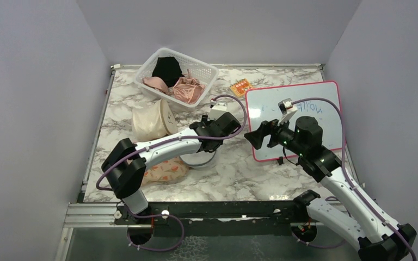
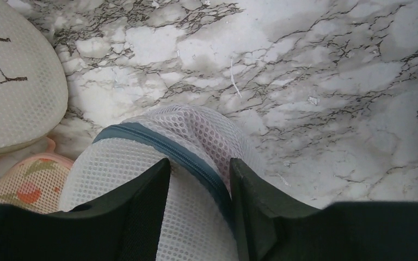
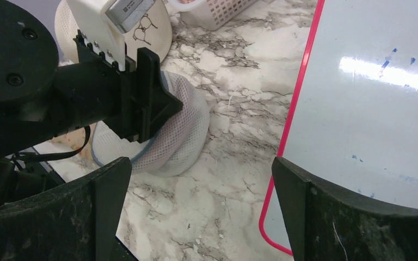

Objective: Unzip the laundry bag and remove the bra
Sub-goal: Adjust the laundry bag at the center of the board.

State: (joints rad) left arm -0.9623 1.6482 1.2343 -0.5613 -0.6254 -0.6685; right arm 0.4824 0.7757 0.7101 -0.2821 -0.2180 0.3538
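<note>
The laundry bag (image 2: 196, 130), white mesh with a grey-blue zip round its rim, lies on the marble table under my left arm. Only its edge (image 1: 201, 161) shows in the top view. My left gripper (image 2: 200, 163) is closing on the bag's rim, with mesh and zip line between its fingers. The bag bulges up in the right wrist view (image 3: 182, 136). A pink tint shows through the mesh; the bra itself is hidden. My right gripper (image 3: 201, 168) is open and empty, above the table to the right of the bag, by the whiteboard's edge (image 3: 291, 141).
A cream cylindrical bag (image 1: 151, 120) stands left of the laundry bag. A peach floral pouch (image 1: 166, 171) lies under my left arm. A white basket (image 1: 141, 79) with clothes sits at the back. A red-framed whiteboard (image 1: 305, 117) and an orange pack (image 1: 241, 87) lie on the right.
</note>
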